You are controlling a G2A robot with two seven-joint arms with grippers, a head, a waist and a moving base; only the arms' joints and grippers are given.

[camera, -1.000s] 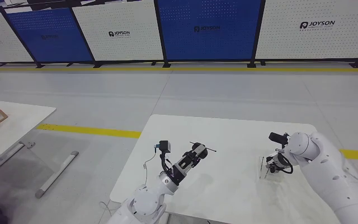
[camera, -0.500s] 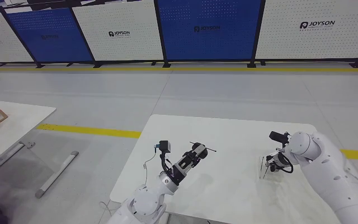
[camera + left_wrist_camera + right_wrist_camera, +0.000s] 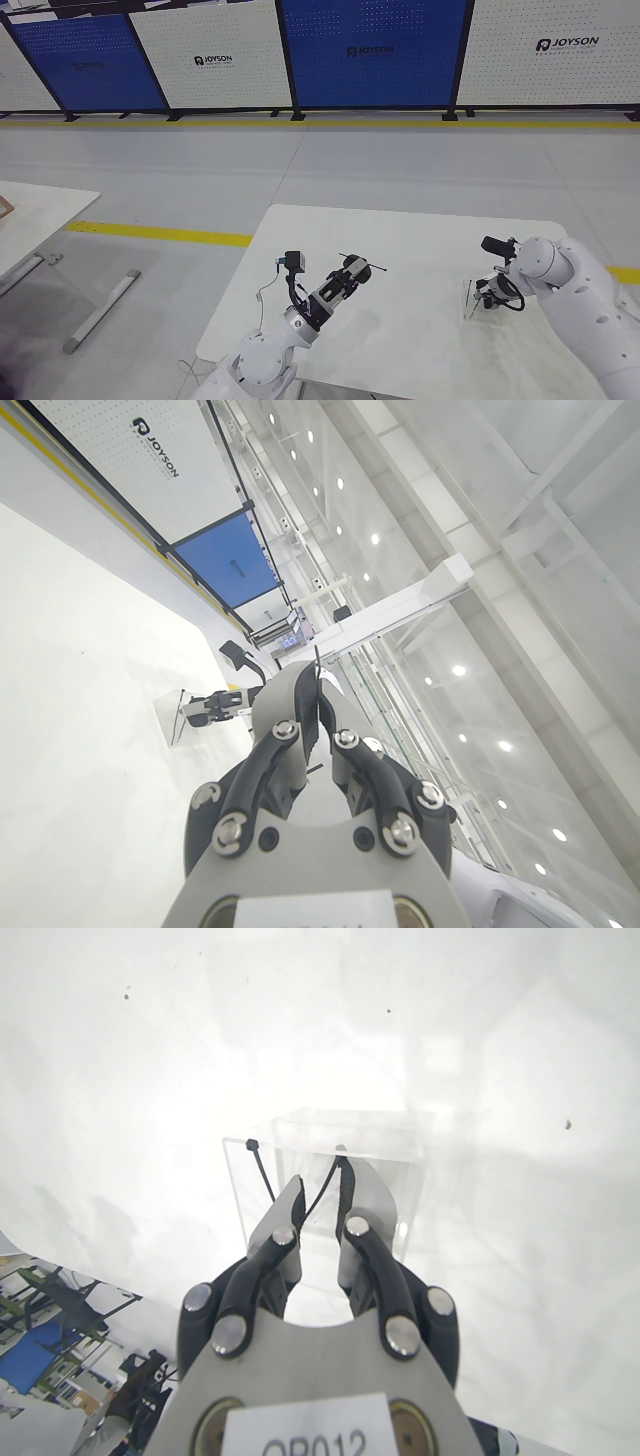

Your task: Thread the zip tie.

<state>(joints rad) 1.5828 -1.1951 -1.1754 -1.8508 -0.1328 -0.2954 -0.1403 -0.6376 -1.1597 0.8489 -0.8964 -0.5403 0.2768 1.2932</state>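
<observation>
The left hand [image 3: 317, 680] is up in the air over the near left part of the white tabletop [image 3: 420, 235]. Its two fingers are pressed together on a thin black zip tie [image 3: 375, 267]. The tie is pinched near its middle and pokes out past the fingers on both sides.

Well apart from it, on the right side of the tabletop, stands a small clear box [image 3: 320, 1128]. The right hand [image 3: 322, 1173] is low down just beside this box, with its fingertips at the box's wall. Its fingers are spread a little, with a gap between them.

Two more black ties are at the box. A second tie [image 3: 260, 1168] leans at a slant, and its little square head is up at a top corner of the box. A third tie [image 3: 320, 1193] runs at a slant across the gap between the right hand's fingers, from the tip of one finger down toward the other. I cannot tell if the fingers touch it, or if the fingertips are inside the box or only in front of it.
</observation>
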